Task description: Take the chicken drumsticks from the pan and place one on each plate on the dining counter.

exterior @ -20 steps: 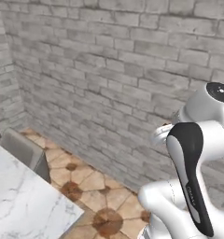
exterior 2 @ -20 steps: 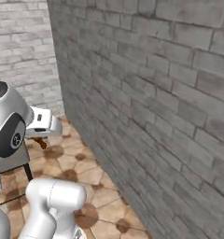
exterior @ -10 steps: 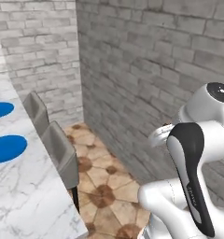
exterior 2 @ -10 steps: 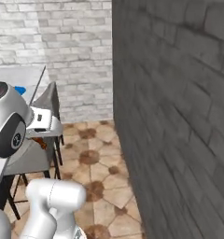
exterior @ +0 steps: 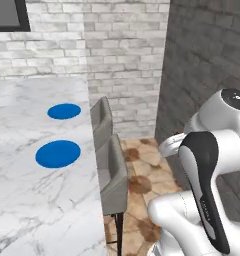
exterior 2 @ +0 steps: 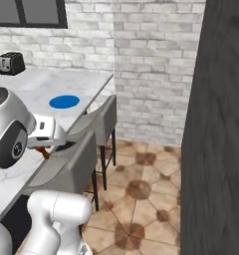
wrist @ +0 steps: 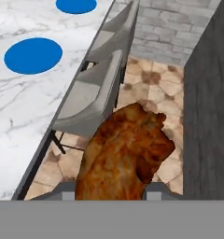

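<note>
Your jaws pinch a drumstick [wrist: 123,154] above floor; loosen early and it misses the nearer plate [wrist: 33,55], upper left.

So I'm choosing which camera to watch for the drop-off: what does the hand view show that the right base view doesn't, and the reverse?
Only the hand view shows the chicken drumstick close up in the pincer, and both blue plates. Only the right base view shows the toaster and the dark window frame. Both share the dining counter, one plate, the grey stools, the tiled floor and the dark wall.
</note>
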Robot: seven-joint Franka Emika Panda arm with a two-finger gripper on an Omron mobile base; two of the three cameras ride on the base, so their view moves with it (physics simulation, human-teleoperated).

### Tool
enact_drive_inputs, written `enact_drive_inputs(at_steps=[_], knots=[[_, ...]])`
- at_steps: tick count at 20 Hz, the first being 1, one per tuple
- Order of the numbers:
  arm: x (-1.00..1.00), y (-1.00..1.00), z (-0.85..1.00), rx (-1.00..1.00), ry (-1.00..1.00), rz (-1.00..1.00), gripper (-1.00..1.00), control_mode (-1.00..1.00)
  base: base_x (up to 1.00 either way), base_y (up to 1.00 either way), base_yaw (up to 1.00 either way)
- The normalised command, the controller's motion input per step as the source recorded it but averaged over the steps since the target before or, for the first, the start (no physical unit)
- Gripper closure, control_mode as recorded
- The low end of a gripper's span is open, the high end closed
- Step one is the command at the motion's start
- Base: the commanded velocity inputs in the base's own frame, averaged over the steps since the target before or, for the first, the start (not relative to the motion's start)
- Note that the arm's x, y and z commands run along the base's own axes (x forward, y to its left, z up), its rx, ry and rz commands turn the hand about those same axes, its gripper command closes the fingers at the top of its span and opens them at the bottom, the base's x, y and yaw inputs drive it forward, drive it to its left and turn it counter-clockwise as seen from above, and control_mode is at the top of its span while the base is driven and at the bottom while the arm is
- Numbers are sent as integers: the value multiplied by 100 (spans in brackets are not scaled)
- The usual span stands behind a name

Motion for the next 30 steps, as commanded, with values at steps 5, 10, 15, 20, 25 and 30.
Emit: enact_drive_inputs(at_steps=[5,10,15,20,25,30], knots=[[0,0,0,0,0,0,100,100,74,-17,64],[0,0,0,0,0,0,100,100,56,-9,52],[0,0,0,0,0,0,100,100,9,0,7],[0,0,0,0,0,0,100,100,0,0,0],[0,0,0,0,0,0,100,100,1,0,0],[31,0,-11,0,0,2,100,-100,16,0,3]])
